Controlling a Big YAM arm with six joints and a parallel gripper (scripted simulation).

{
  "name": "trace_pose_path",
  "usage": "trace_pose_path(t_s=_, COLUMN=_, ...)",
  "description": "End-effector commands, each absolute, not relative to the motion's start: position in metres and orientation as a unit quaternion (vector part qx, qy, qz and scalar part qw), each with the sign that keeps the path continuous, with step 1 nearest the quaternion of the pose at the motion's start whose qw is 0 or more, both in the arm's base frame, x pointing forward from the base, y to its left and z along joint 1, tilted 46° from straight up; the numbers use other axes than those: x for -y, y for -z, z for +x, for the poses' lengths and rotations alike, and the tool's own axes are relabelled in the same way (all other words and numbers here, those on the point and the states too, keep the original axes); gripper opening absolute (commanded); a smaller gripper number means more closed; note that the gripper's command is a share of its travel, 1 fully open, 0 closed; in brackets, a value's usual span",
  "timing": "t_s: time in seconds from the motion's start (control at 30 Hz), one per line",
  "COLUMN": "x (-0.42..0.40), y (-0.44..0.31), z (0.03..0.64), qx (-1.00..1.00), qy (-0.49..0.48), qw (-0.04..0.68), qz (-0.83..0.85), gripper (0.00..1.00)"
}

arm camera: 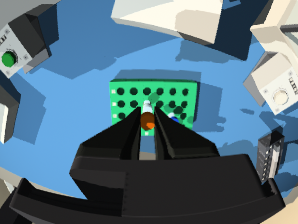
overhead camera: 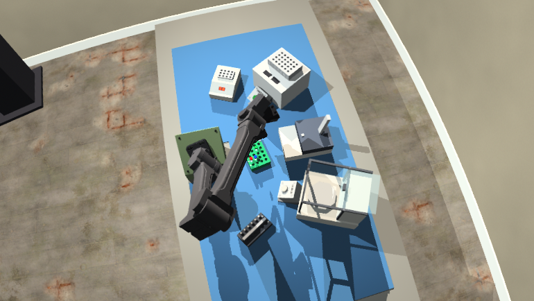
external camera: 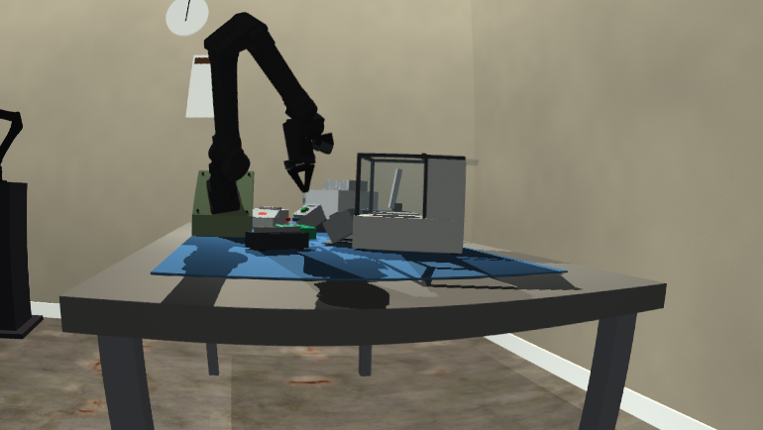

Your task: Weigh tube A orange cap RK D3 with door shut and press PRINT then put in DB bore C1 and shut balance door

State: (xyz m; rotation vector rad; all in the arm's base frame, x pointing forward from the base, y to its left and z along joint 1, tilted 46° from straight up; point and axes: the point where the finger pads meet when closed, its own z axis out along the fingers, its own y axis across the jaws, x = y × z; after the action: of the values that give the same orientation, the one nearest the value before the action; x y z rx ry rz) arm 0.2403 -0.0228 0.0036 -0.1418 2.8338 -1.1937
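Carrying tube A [arm camera: 147, 121], orange cap between the jaws; gripper [overhead camera: 263, 134] [external camera: 304, 187] [arm camera: 147, 112] nearly closed, narrow on it.

Largest first: bench mat [overhead camera: 194, 67] [external camera: 175, 262] [arm camera: 75, 97], blue, below the jaws, stations on it. Balance BAL [overhead camera: 332, 220] [external camera: 408, 235], jaws' right: top pane [overhead camera: 374, 194] slid back, box open on top. Mixer MX [overhead camera: 270, 80] [external camera: 327, 200], jaws' left; marks beside its green key [arm camera: 9, 59] too small to read. Spectrophotometer SP [overhead camera: 290, 143] [arm camera: 165, 17], beyond the jaws, lid raised. Dry block DB [overhead camera: 220, 93] [external camera: 270, 219], farther left, red display, digits unreadable. Tube rack RK [overhead camera: 265, 164] [external camera: 307, 231] [arm camera: 116, 85], green, under the jaws, tip-high gap between. Magnet block MG [overhead camera: 256, 229] [external camera: 276, 240] [arm camera: 270, 156], right. PRINT panel [overhead camera: 287, 188] [arm camera: 276, 82] lettering: illegible. Blue cap [overhead camera: 255, 157] [arm camera: 173, 120] in the rack, just right of the jaws.
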Motion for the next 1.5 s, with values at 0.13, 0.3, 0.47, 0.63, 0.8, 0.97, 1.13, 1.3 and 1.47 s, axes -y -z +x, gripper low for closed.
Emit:
trace_pose_path(t_s=0.13, x=-0.002, y=-0.025, z=0.268, qx=-0.924, qy=0.375, qw=0.064, qz=-0.029, gripper=0.09)
trace_pose_path(t_s=0.3, x=-0.006, y=-0.029, z=0.269, qx=-0.925, qy=0.375, qw=0.065, qz=-0.028, gripper=0.09)
trace_pose_path(t_s=0.47, x=-0.012, y=-0.035, z=0.270, qx=-0.925, qy=0.374, qw=0.064, qz=-0.028, gripper=0.09)
trace_pose_path(t_s=0.63, x=-0.018, y=-0.041, z=0.271, qx=-0.925, qy=0.374, qw=0.065, qz=-0.028, gripper=0.09)
trace_pose_path(t_s=0.8, x=-0.020, y=-0.042, z=0.270, qx=-0.924, qy=0.376, qw=0.059, qz=-0.028, gripper=0.09)
trace_pose_path(t_s=0.97, x=-0.028, y=-0.051, z=0.272, qx=-0.925, qy=0.373, qw=0.065, qz=-0.028, gripper=0.09)
trace_pose_path(t_s=1.13, x=-0.034, y=-0.056, z=0.272, qx=-0.925, qy=0.373, qw=0.063, qz=-0.029, gripper=0.09)
trace_pose_path(t_s=1.3, x=-0.039, y=-0.061, z=0.273, qx=-0.925, qy=0.372, qw=0.064, qz=-0.028, gripper=0.09)
trace_pose_path(t_s=1.47, x=-0.044, y=-0.065, z=0.273, qx=-0.925, qy=0.373, qw=0.062, qz=-0.029, gripper=0.09)
